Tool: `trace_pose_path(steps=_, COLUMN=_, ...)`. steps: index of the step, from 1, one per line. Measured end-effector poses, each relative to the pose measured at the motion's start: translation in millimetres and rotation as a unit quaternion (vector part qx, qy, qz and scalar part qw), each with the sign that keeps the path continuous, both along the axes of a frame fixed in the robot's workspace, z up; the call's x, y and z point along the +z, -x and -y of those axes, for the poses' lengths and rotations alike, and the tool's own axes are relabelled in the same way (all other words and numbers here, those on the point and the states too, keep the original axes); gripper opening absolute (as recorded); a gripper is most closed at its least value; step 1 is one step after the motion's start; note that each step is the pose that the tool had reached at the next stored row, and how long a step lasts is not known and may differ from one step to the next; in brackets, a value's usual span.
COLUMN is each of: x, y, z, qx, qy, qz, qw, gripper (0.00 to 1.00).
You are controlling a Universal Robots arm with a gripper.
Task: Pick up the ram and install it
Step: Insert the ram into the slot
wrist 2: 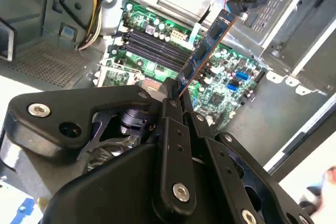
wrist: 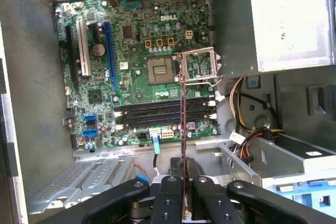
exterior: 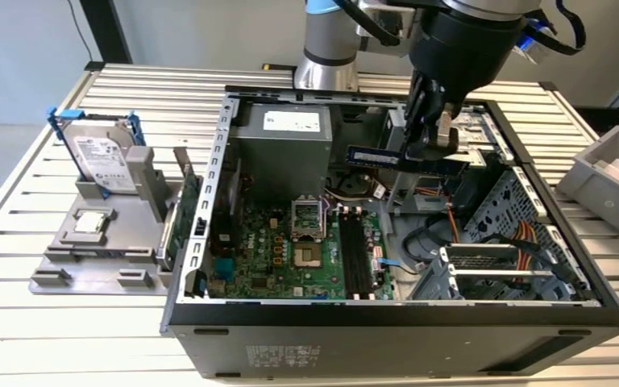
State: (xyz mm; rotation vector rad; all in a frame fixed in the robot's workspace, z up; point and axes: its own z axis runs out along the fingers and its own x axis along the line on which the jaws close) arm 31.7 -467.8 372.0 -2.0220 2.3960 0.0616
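The grey robot arm comes down from the top of the exterior view, its wrist pointing down into the open black-and-grey computer case (exterior: 196, 242). The black gripper (exterior: 437, 147) has its fingers pinched around the middle of the ram (exterior: 374, 156), a long, narrow dark-blue circuit-board stick. The stick juts out roughly level on both sides of the fingers, in the air above the green motherboard (exterior: 283, 250) and near the grey power supply box (exterior: 283, 153). In the first wrist view it shows edge-on, crossing over the long black memory slots (wrist: 157, 113) without touching them.
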Motion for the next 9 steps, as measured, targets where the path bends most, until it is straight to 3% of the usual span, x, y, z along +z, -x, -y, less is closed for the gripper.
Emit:
trace_pose_path(steps=3, x=-0.2, y=0.0, z=0.0, qx=-0.025, qy=-0.0001, qz=-0.0001, qw=0.99968, gripper=0.00)
trace_pose_path(steps=9, x=-0.1, y=0.0, z=0.0, qx=-0.069, qy=0.0001, qz=-0.0008, qw=0.99761, gripper=0.00)
